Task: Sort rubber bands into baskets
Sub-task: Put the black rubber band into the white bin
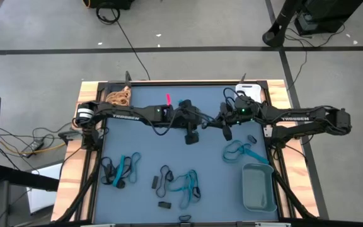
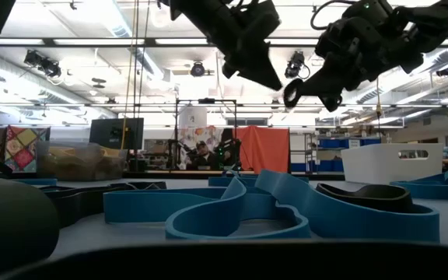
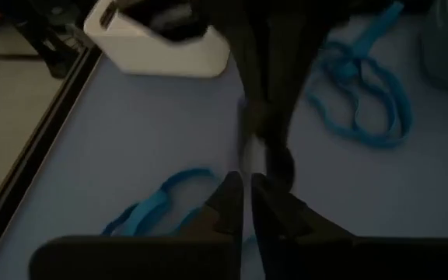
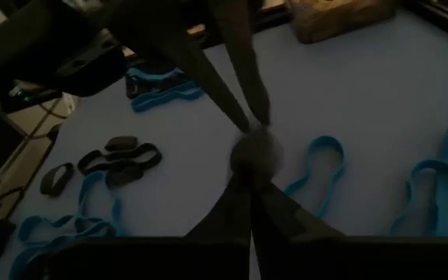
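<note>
Baskets: three showing in the high view. A white basket (image 1: pixel 247 92) is sitting at the far right corner of the worktop (image 1: pixel 144 151), a grey-teal basket (image 1: pixel 259 187) at the near right, and a far-left basket (image 1: pixel 120 97) is holding a heap of tan bands (image 1: pixel 119 98).
Bands on the worktop: lying in three loose groups, plus a teal band apart at far centre. A teal-and-black cluster (image 1: pixel 120 170) is lying near left, a second cluster (image 1: pixel 180 184) near centre, and a teal group (image 1: pixel 239 151) just beside the grey-teal basket. A few short black pieces (image 1: pixel 164 204) are lying apart near the front edge. Exact count of loops: cannot tell.
Left arm: reaching in from the left edge across the far half of the worktop, its left gripper (image 1: pixel 192 135) hanging above the centre, clear of the surface.
Left jaws: standing almost together in the left wrist view; whether anything is between them, cannot tell.
Right arm: reaching in from the right edge, its right gripper (image 1: pixel 225 130) hanging close to the left one, also raised.
Right jaws: closed; whether they are pinching anything, cannot tell.
Open room: the strip between the grippers and the near bands is lying bare; a pink object (image 1: pixel 168 99) is sitting on the left arm by its wrist.
Edges: a dark raised frame is bordering the worktop on all sides.
</note>
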